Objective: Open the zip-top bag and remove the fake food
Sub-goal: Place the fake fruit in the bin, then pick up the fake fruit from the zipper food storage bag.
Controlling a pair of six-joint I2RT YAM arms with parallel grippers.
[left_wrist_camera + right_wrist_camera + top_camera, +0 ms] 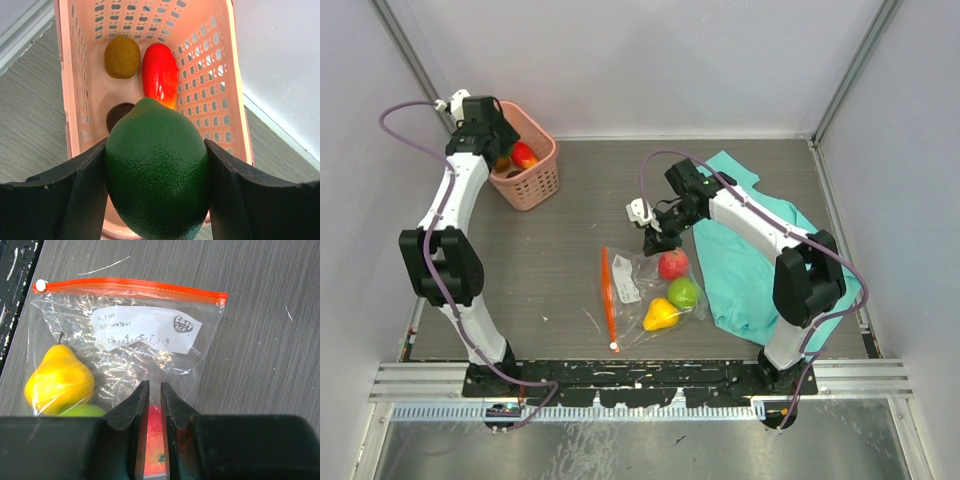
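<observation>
Grey table (570,200): well left of the bag (630,290), our left gripper (156,150) releases a dark green fruit (157,190) over the basket (535,185). Red apple (672,264), green apple (683,292) and pear (661,315) lie inside the bag; our right gripper (154,395), jaws nearly together, sits at its far edge.

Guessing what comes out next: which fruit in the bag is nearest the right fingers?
The red apple, showing in the gap between the right fingers through the bag; the yellow pear and green fruit lie off to one side.
</observation>
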